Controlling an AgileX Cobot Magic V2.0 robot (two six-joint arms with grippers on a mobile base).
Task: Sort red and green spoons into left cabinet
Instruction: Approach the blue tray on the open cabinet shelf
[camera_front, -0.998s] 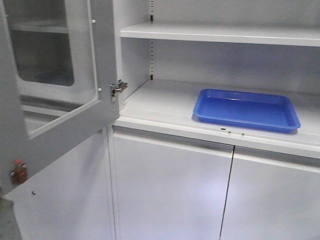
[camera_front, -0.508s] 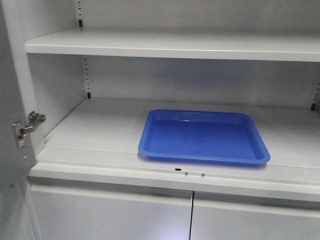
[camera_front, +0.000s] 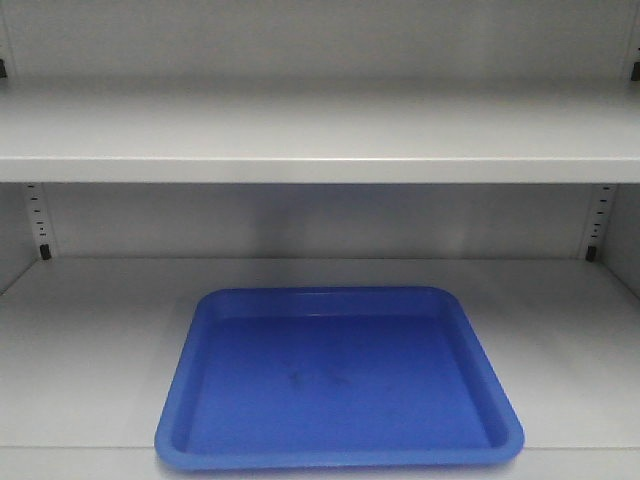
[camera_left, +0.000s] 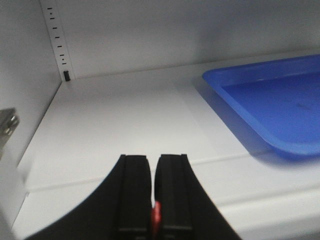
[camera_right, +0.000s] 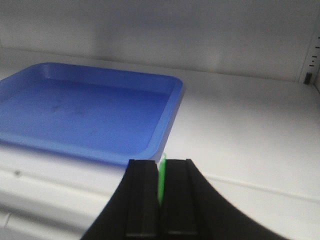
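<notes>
The left end effector (camera_left: 154, 161) is clamped on the one red spoon (camera_left: 156, 216) at the front-left edge of the left cabinet's (camera_front: 320, 140) lower shelf (camera_left: 115, 125). The right end effector (camera_right: 161, 165) is clamped on the one green spoon (camera_right: 161, 176) at the front edge, just right of the one blue tray (camera_right: 172, 105). Advance both past the front edge and lower them close to the board before releasing, so that neither spoon rolls off.
</notes>
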